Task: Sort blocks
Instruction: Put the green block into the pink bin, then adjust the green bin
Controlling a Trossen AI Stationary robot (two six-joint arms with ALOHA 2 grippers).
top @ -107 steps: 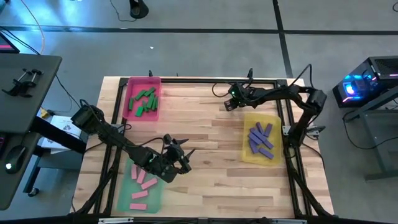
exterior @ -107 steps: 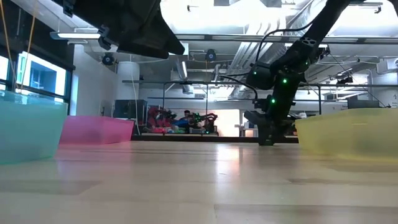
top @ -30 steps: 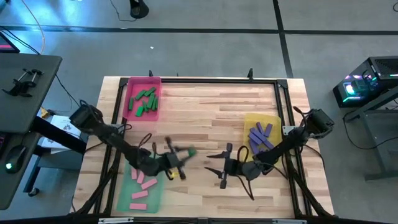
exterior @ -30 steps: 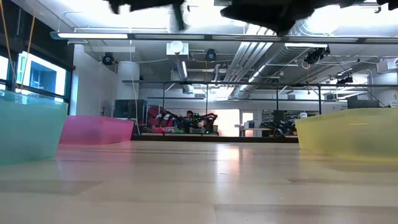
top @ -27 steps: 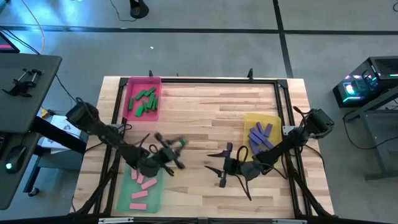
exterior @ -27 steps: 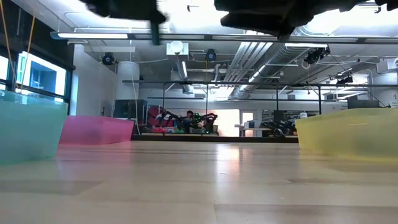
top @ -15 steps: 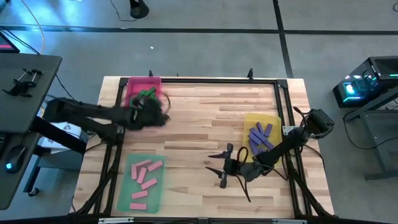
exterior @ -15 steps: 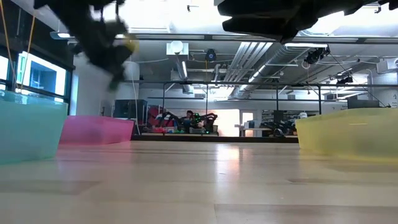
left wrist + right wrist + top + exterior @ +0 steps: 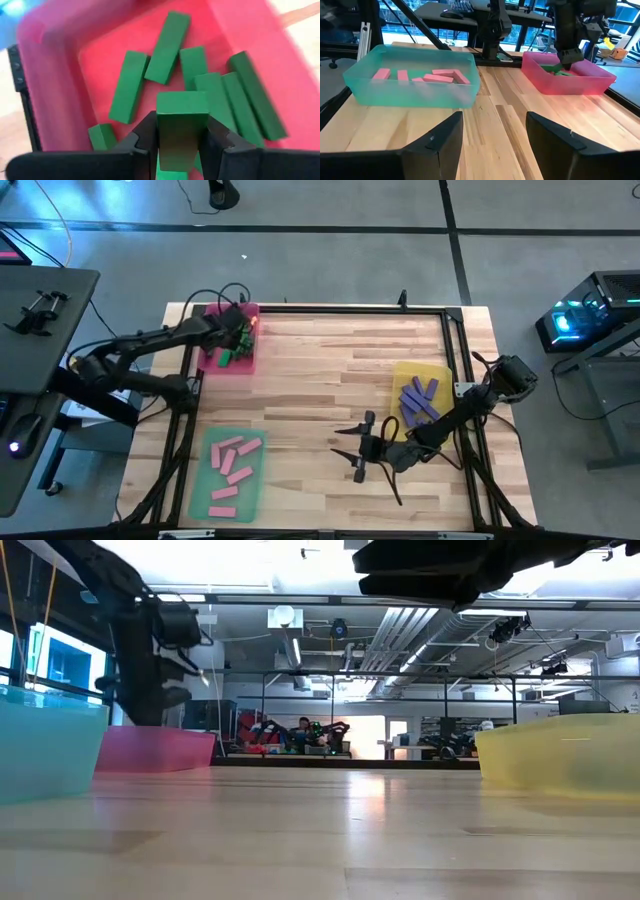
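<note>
Green block point(image 9: 181, 131) clamped between the fingers of the left gripper point(image 9: 180, 142), and we have it poised right over the pink tray point(image 9: 213, 361); the wrist camera looks straight down past that block at the other green blocks point(image 9: 167, 47) lying loose on the tray's floor, some side by side, one off at an angle; from above, the left arm reaches across to the pink tray at the worktop's point(image 9: 320, 370) far left corner, gripper above the tray's middle. From table height we see that arm as a dark shape hanging over the pink tray, nearer the camera than the room behind. Nearer than the pink tray, along the same left edge, sits the green tray point(image 9: 229, 475) with the pink blocks point(image 9: 234, 460) scattered inside; across the worktop from the pink tray, by the right edge, the yellow tray point(image 9: 420, 377) carries the purple blocks point(image 9: 418, 404) in a loose heap. The right gripper point(image 9: 345, 449) hovers over bare wood beside the yellow tray, on the side towards the green tray, fingers spread wide with nothing between them; its own camera looks across at the green and pink trays.
</note>
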